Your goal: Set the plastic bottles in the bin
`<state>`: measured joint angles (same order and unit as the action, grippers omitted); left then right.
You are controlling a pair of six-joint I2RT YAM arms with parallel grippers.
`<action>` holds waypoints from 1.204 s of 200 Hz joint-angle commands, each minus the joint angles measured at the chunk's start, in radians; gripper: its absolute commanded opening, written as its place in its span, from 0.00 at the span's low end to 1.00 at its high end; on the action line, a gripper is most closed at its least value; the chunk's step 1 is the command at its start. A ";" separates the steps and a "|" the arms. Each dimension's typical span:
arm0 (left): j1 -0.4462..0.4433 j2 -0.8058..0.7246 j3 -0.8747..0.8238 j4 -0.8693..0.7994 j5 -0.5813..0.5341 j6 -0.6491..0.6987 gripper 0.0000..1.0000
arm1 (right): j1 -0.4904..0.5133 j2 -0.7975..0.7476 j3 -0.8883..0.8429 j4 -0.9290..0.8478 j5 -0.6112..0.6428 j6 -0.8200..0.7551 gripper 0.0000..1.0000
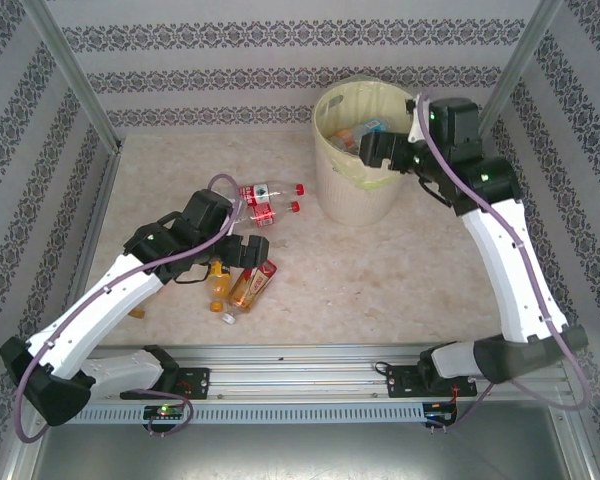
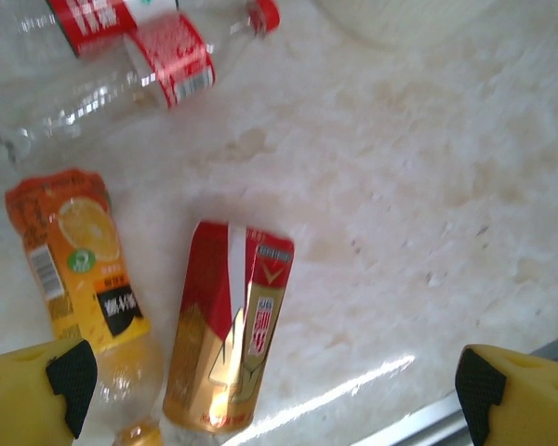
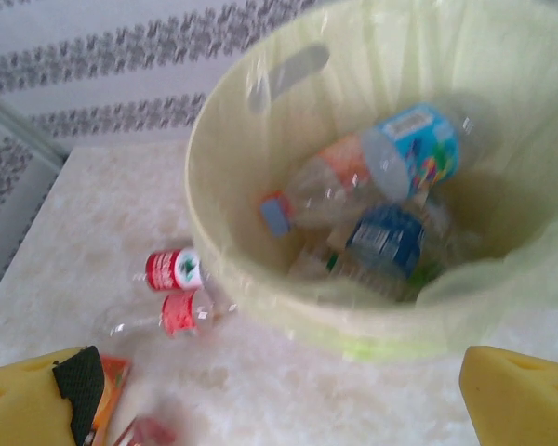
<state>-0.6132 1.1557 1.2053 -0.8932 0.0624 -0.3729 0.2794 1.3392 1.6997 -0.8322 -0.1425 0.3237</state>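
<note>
No lettering reads clearly. The orange bottle point(image 2: 79, 269) carries a barcode point(image 2: 45, 275). The red-gold bottle point(image 2: 232, 325) bears blurred white characters.

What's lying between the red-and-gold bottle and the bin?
Bare tabletop lies between the red-and-gold bottle and the bin, as the top view shows; the two clear red-labelled bottles sit off that line.

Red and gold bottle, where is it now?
Top view: red and gold bottle lies left on the table, beside the orange-label bottle, under the left gripper.
</note>
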 commanded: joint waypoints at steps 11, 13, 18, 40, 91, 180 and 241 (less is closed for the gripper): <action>0.006 0.044 -0.040 -0.135 0.071 0.035 1.00 | 0.044 -0.125 -0.219 0.089 -0.195 0.102 0.98; 0.006 0.048 -0.043 -0.136 0.076 0.034 1.00 | 0.048 -0.133 -0.230 0.088 -0.197 0.105 0.98; 0.005 0.060 -0.050 -0.144 0.085 0.035 1.00 | 0.057 -0.148 -0.264 0.088 -0.206 0.108 0.98; -0.009 0.091 -0.094 -0.139 0.093 0.040 1.00 | 0.099 -0.204 -0.389 0.110 -0.255 0.128 0.98; -0.022 0.187 -0.150 -0.100 0.120 0.055 1.00 | 0.154 -0.265 -0.535 0.164 -0.267 0.149 0.98; -0.076 0.361 -0.150 -0.068 0.023 0.078 0.99 | 0.150 -0.257 -0.601 0.202 -0.238 0.177 0.98; -0.111 0.459 -0.134 -0.044 0.042 0.065 0.98 | 0.149 -0.264 -0.592 0.183 -0.238 0.179 0.98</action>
<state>-0.7036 1.5887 1.0557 -0.9527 0.1036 -0.3164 0.4282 1.0943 1.1019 -0.6460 -0.3904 0.4992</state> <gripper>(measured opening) 0.990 0.982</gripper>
